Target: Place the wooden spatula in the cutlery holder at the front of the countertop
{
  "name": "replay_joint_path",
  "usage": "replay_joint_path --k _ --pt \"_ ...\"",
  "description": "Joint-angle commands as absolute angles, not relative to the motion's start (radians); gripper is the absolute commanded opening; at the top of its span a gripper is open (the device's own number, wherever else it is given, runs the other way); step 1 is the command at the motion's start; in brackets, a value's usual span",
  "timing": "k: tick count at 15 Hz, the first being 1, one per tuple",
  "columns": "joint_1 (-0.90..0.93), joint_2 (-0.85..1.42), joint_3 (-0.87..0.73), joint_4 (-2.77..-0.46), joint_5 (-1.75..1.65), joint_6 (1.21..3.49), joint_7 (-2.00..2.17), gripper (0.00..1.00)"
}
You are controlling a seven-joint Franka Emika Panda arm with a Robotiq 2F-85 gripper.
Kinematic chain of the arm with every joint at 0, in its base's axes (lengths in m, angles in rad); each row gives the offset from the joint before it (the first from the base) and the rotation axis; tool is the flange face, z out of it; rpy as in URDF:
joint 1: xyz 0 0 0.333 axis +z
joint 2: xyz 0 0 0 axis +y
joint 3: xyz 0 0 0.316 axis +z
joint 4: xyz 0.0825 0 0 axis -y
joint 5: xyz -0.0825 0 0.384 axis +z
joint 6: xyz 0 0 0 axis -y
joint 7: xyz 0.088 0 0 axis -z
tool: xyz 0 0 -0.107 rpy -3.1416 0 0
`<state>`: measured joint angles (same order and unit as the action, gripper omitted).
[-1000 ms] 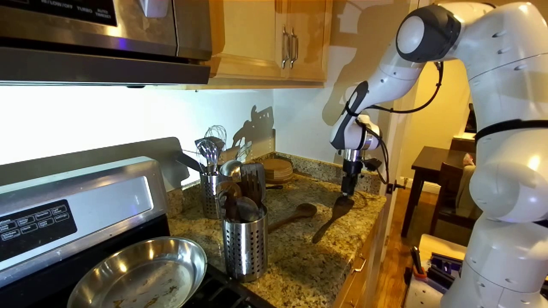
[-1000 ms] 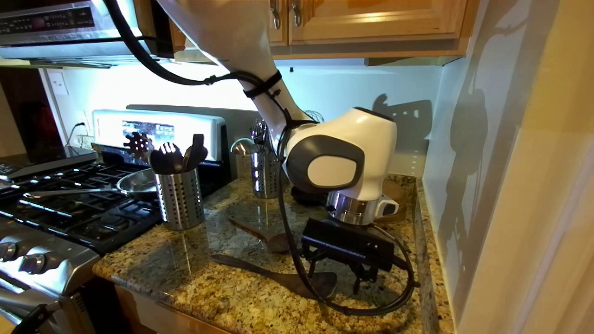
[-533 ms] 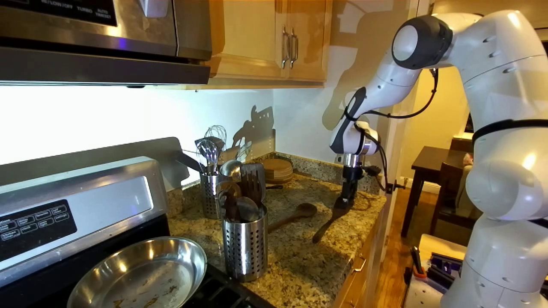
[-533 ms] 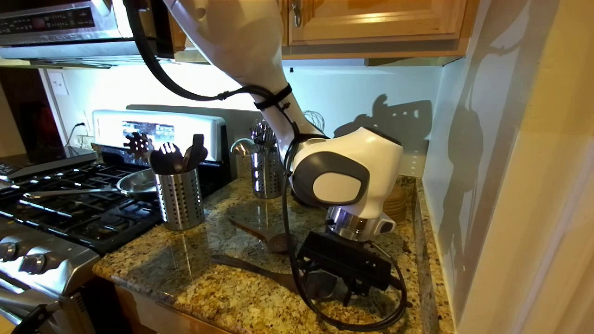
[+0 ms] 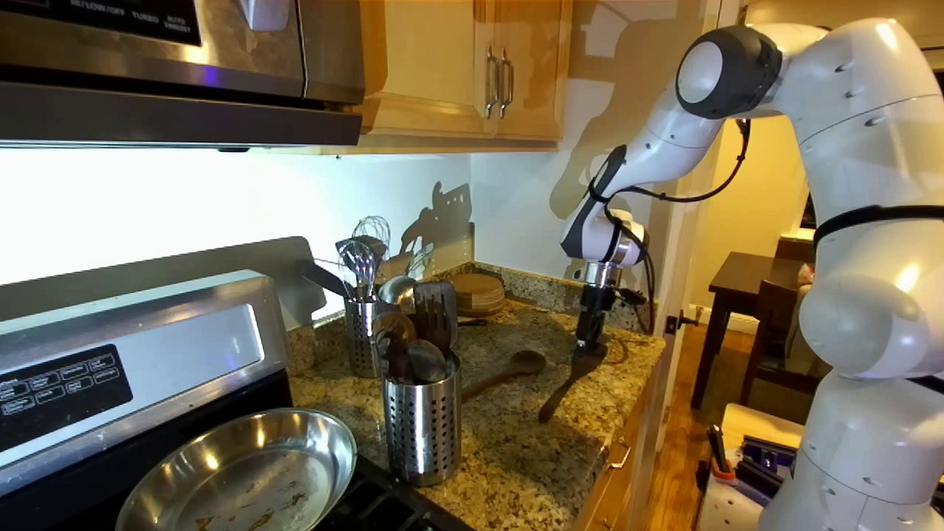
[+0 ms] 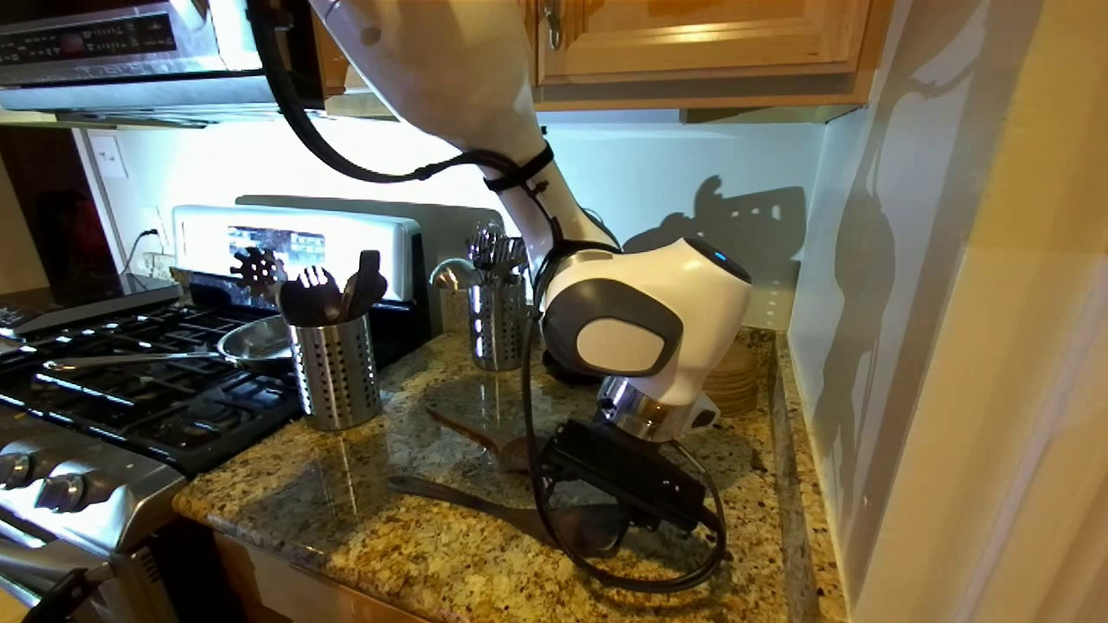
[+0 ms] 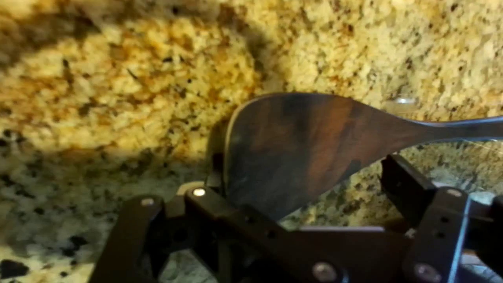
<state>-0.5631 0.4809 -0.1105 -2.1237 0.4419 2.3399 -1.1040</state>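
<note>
At the far left of an exterior view sits a steel pan (image 5: 236, 472). Behind it and further right, a rear holder (image 5: 363, 343) carries whisks (image 5: 360, 259). Next, nearer the front, the cutlery holder (image 5: 422, 428) stands upright on the bench (image 5: 509, 472) with several dark utensils (image 5: 426, 361) in it. To its right lies a wooden spoon (image 5: 525, 363) (easily mistaken for the target, but its head is rounder). Farther right the wooden spatula (image 7: 298, 145) lies on the bench, not yet in the cutlery holder, its broad head beneath the fingers (image 7: 408, 190).

These stand apart and grip nothing: in the wrist view one is just beside the head's rounded end, the other near the neck. Whether either touches the wood I cannot tell.

The step in hand, I judge, is lining up the grasp — lift and carry remain. The fingers look askew to the head, so the next move probably calls for a small turn or a shift toward the slim handle, then closing firmly. After that the wooden spatula would need raising, carrying left in that exterior view and tipping upright over the cutlery holder's mouth.
</note>
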Motion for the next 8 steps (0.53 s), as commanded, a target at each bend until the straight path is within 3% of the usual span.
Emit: replay_joint_path --k 1,8 --pt "-0.563 0.482 -0.085 -2.124 0.47 2.288 -1.125 1.0" --pt "-0.52 0.486 -0.066 -2.118 0.477 2.21 -1.106 1.0"
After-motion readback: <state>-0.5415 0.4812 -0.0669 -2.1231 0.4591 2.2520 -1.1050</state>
